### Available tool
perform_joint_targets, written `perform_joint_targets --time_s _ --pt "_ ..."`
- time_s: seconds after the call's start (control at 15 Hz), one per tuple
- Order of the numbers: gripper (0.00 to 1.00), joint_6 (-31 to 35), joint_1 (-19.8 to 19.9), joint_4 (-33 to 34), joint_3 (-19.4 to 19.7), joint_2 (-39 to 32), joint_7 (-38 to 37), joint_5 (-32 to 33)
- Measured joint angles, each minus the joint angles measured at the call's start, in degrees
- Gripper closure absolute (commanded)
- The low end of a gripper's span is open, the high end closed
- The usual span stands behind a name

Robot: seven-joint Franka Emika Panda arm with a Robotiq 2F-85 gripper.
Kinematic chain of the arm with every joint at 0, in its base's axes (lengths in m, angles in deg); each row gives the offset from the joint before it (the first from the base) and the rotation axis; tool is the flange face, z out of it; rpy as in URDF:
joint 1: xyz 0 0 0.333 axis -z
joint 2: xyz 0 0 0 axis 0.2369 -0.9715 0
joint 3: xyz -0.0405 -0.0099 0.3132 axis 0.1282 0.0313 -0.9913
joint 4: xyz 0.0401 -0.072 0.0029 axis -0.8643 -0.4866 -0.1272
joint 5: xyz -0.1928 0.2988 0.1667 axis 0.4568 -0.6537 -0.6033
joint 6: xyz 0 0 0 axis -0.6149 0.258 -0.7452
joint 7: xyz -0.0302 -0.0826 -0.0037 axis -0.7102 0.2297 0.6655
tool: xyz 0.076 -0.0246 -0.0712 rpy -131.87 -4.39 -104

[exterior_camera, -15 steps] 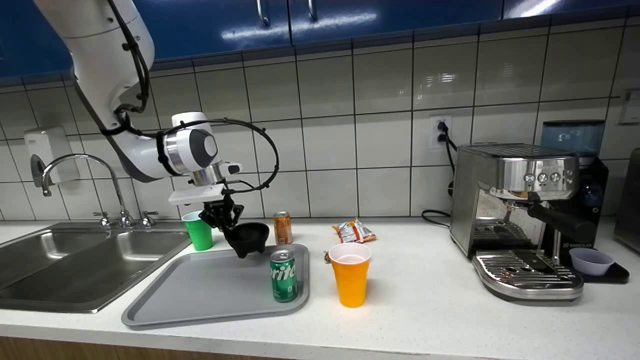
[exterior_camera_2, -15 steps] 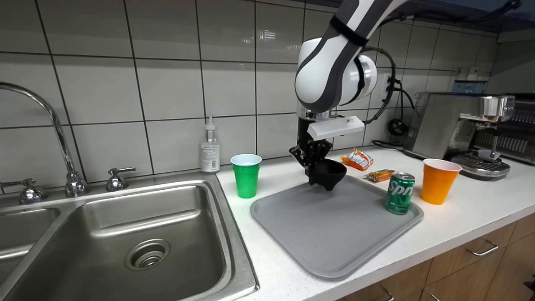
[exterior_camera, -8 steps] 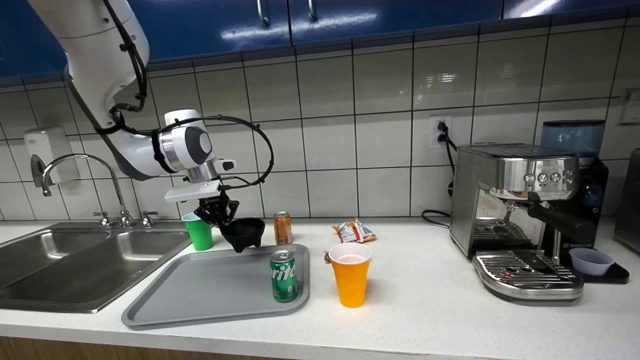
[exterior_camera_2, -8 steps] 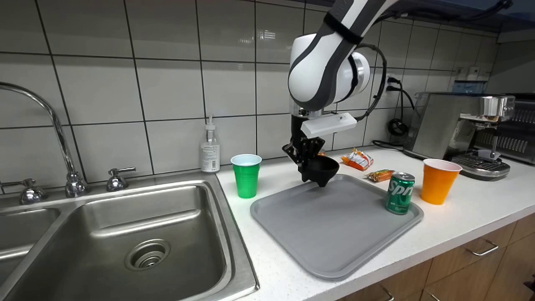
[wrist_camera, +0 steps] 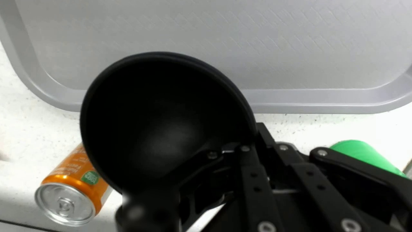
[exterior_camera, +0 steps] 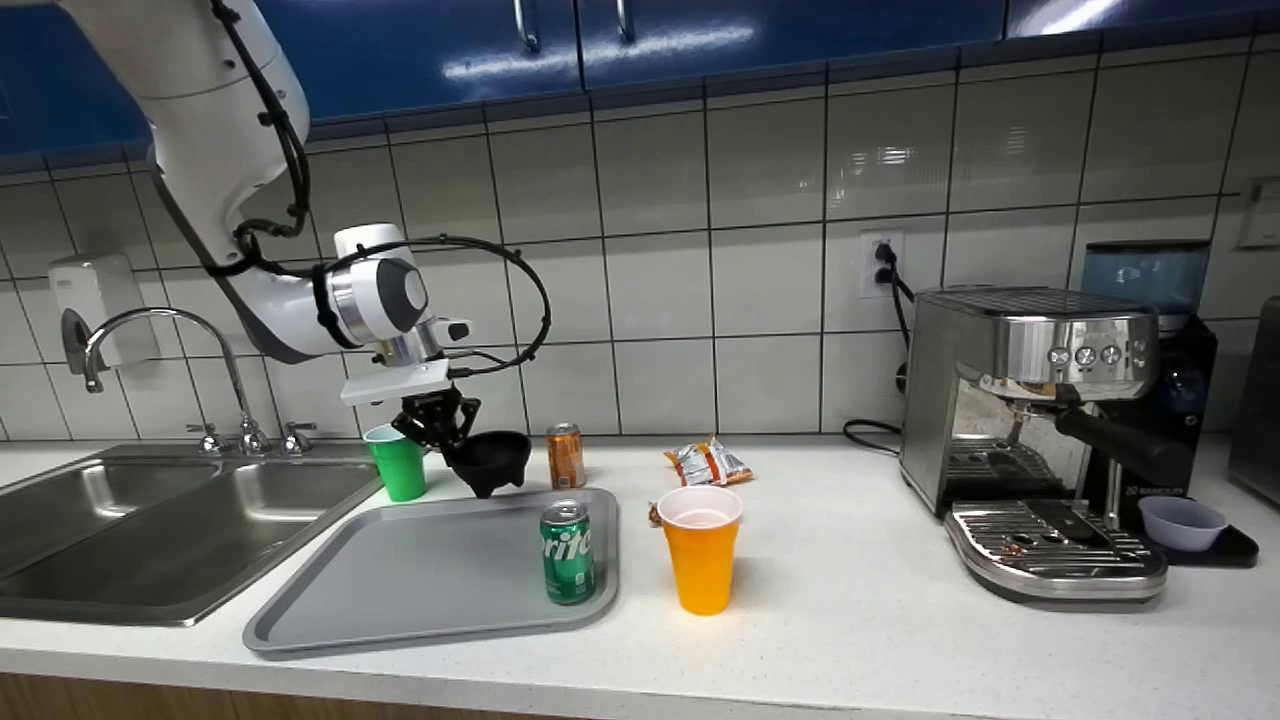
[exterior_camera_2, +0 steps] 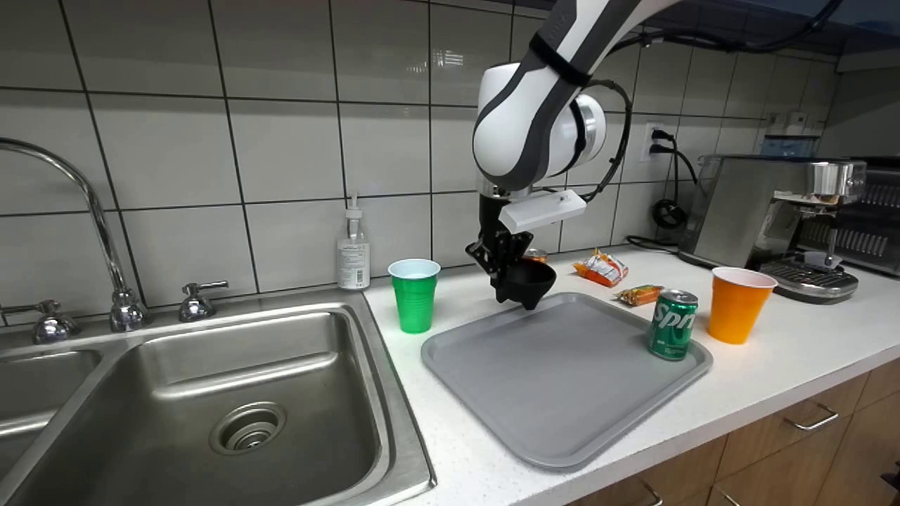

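Wrist view looks straight down into the black bowl (wrist_camera: pixel 154 106) and shows most of its hollow, while both exterior views give mainly its outside and the small feet beneath. The bowl is round-rimmed and dark all over, with a faint grey sheen low inside, its wall narrowing toward the base and its rim slightly tipped. The gripper (wrist_camera: pixel 249 141) grasps it, jaws clenched on the rim at the side nearer the sink (exterior_camera_2: pixel 330 393). In both exterior views the bowl is held at the back edge of a grey tray (exterior_camera: pixel 400 590); whether its feet clear the tray or touch it cannot be told. Near it, behind that edge, stands an orange can (wrist_camera: pixel 70 183), its ring-pull lid turned to the wrist view; in an exterior view the bowl hides all but the top of this can (exterior_camera_2: pixel 536 254). A green cup (exterior_camera_2: pixel 413 299) stands just off the tray's back corner nearer the sink, and a Sprite can (exterior_camera: pixel 567 560) is upright on the tray near the front corner farther from it. Past that corner, on the white worktop (exterior_camera: pixel 850 630), stands an orange cup (exterior_camera: pixel 702 560); in an exterior view it leaves only a scrap of a wrapped bar (exterior_camera: pixel 655 515) in sight. A snack packet (exterior_camera: pixel 708 462) lies near the worktop's back edge. Behind the sink, a pump bottle (exterior_camera_2: pixel 353 253) shows in an exterior view alone.
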Motion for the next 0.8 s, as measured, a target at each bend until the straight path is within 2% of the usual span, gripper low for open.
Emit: perform_joint_targets --time_s 0.8 --pt "0.98 -0.47 0.11 12.51 -1.53 -10.01 5.34 0.00"
